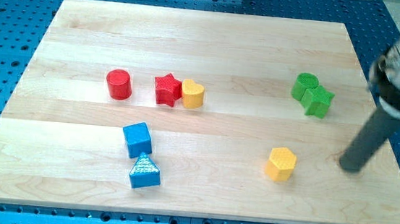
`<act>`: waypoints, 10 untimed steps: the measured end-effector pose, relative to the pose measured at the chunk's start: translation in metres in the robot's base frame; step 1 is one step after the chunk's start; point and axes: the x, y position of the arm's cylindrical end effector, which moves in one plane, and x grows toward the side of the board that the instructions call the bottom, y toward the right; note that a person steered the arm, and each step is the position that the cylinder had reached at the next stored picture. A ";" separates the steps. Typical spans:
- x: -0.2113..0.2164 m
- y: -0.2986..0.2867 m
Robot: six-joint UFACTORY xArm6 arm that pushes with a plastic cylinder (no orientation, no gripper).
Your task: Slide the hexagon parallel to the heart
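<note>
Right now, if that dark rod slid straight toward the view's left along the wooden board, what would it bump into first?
Most likely the yellow hexagon block: my tip sits to its right at about the same height in the view, nothing between. Depth is hard to judge.

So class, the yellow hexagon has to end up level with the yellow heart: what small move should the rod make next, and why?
Probably slide my tip toward the view's bottom and left, to get under the yellow hexagon. My tip sits to the hexagon's right, apart from it, while the yellow heart lies higher up, so the push must go toward the view's top.
</note>
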 end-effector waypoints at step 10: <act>-0.074 -0.174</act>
